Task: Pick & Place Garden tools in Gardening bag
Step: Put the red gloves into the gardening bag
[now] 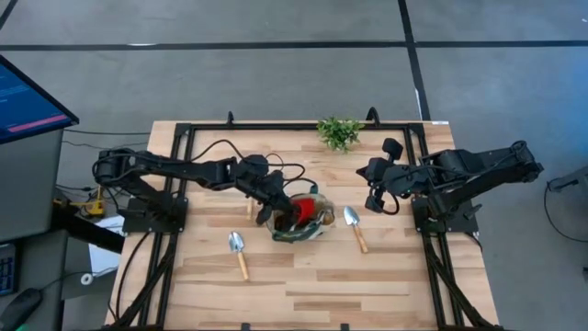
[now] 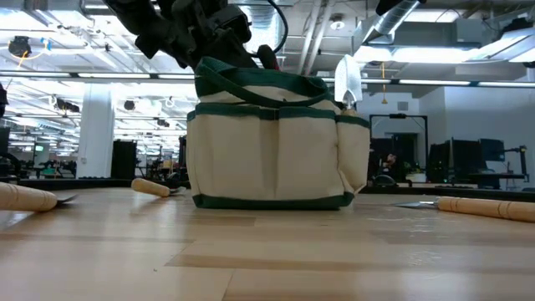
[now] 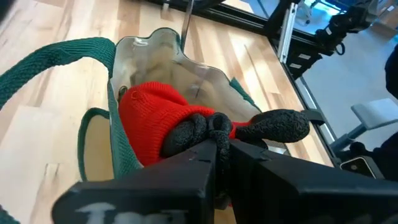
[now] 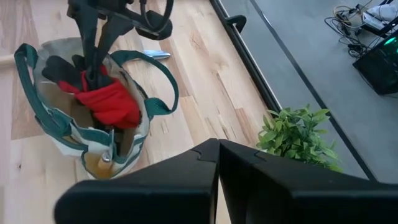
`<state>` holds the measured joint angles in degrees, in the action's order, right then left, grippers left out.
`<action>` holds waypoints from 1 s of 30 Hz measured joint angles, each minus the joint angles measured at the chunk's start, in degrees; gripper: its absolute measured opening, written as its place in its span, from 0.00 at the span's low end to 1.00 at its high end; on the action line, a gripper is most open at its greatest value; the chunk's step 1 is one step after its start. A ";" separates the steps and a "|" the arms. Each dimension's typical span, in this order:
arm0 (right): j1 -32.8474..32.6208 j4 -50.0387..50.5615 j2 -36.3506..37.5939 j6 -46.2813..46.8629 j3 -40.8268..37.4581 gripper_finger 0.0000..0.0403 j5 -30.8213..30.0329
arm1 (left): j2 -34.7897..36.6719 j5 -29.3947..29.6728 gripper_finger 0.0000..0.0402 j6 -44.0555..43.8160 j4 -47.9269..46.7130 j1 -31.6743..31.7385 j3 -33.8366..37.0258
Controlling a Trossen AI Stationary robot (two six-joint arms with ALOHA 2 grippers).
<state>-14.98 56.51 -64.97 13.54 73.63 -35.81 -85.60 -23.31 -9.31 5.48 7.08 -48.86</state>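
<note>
The cream gardening bag (image 1: 299, 221) with dark green trim stands upright mid-table. It also shows in the low view (image 2: 272, 150) and the right wrist view (image 4: 87, 124). My left gripper (image 1: 278, 206) is over the bag's mouth, shut on a red-and-black glove (image 3: 155, 115). One trowel (image 2: 347, 79) stands blade-up in a side pocket. Loose trowels lie at the bag's near left (image 1: 238, 251), at its right (image 1: 355, 227) and under my left arm (image 1: 249, 208). My right gripper (image 1: 375, 195) is shut and empty at the right. No pruning shears show. My left gripper pinches the glove's bunched black part (image 3: 196, 132) between its two fingers. The fingers slant down from the table's left into the bag's mouth. The red part (image 4: 115, 102) hangs below them inside the bag.
A leafy green sprig (image 1: 340, 131) lies at the far edge. A black frame (image 1: 184, 138) runs around the table. Bare wood lies along the near edge (image 1: 322, 294). A monitor (image 1: 28, 97) stands off the table's left.
</note>
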 joint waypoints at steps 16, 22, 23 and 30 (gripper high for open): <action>0.00 0.04 0.00 -0.02 0.02 0.00 0.02 | 0.00 -1.16 0.01 -3.05 -1.17 0.41 1.02; 0.00 0.05 0.00 -0.02 0.00 0.00 0.02 | 0.00 -0.52 0.01 -3.18 -1.66 0.63 2.27; 0.00 0.04 -0.01 -0.02 0.00 0.00 0.02 | 0.00 -0.50 0.01 -3.16 -1.61 0.63 2.27; 0.00 0.04 0.00 -0.02 0.00 0.00 1.00 | 0.00 -0.43 0.02 -2.75 -0.93 0.63 2.34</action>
<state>-14.98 56.55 -64.97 13.52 73.63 -34.81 -85.60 -23.74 -12.05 4.55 7.70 -46.52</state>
